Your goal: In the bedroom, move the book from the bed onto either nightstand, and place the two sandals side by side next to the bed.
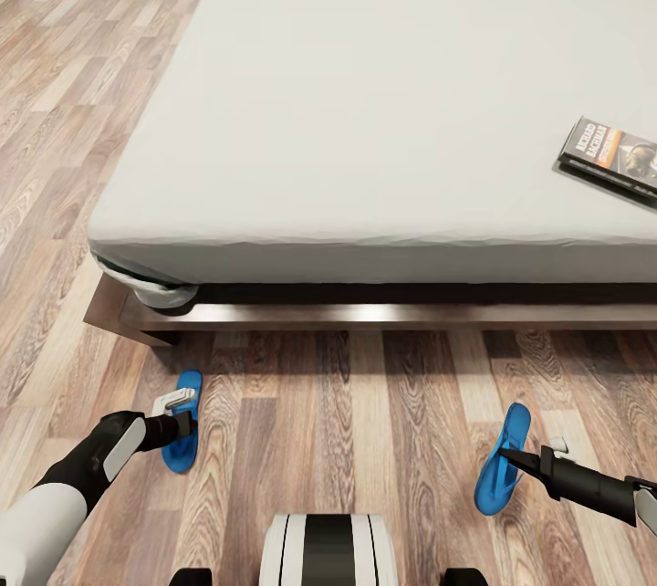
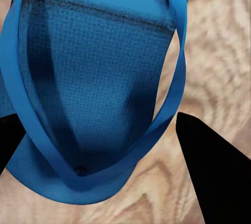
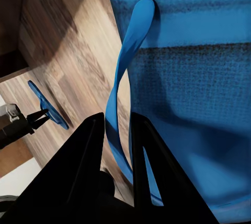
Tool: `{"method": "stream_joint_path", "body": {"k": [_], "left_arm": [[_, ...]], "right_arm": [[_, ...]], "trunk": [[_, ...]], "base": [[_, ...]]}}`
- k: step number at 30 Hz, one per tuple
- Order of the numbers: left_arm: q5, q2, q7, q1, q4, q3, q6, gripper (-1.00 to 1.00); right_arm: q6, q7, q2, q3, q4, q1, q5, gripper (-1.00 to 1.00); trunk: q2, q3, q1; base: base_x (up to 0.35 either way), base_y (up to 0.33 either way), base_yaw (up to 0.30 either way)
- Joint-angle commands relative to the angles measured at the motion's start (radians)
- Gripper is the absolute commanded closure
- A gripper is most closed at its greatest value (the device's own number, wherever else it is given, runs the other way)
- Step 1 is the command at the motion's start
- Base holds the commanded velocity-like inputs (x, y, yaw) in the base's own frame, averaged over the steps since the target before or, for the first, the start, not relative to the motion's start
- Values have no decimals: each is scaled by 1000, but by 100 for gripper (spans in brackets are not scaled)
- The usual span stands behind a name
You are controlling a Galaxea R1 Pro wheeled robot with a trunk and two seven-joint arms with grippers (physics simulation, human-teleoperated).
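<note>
Your left end effector (image 1: 185, 417) sits low over the wood floor (image 1: 365, 440) near the bed's (image 1: 383, 111) front left corner, directly above one blue sandal (image 1: 185, 422) that lies flat on the planks. In the left wrist view its dark fingers (image 2: 209, 171) stand apart on either side of that sandal (image 2: 94, 103), one beside each edge, not pressing it, so the end effector is released. Your right end effector (image 1: 513, 458) is clenched on the strap of the other sandal (image 1: 502, 458), which tilts up on its edge over the floor in front of the bed's long front edge; in the right wrist view the fingers (image 3: 94, 150) pinch the thin blue strap (image 3: 125, 77) between them, with the sole filling the space just beyond. The two sandals are well apart from each other. The book (image 1: 613, 157) lies flat on the mattress near the bed's front edge, towards its right side, far from both end effectors.
</note>
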Motion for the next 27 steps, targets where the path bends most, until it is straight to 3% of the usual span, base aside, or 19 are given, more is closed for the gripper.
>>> {"method": "stream_joint_path", "body": {"k": [1, 13, 17, 21, 27], "left_arm": [[-1, 1, -3, 0, -1, -4, 3, 100], [-1, 1, -3, 0, -1, -4, 3, 100], [7, -22, 22, 15, -23, 4, 26, 100], [6, -45, 26, 25, -46, 4, 35, 100], [5, -54, 25, 29, -59, 5, 33, 100]], "right_arm": [[8, 3, -1, 6, 0, -1, -10, 100], [7, 3, -1, 6, -1, -1, -10, 100], [-16, 21, -9, 0, -24, 1, -34, 100], [-38, 22, -9, 0, -47, 0, -28, 100], [-72, 23, -9, -1, -50, -1, -27, 100]], "trunk": [[0, -1, 0], [0, -1, 0], [0, -1, 0], [0, -1, 0], [0, -1, 0]], "base": [[0, 0, 0], [0, 0, 0], [0, 0, 0], [0, 0, 0], [0, 0, 0]]}}
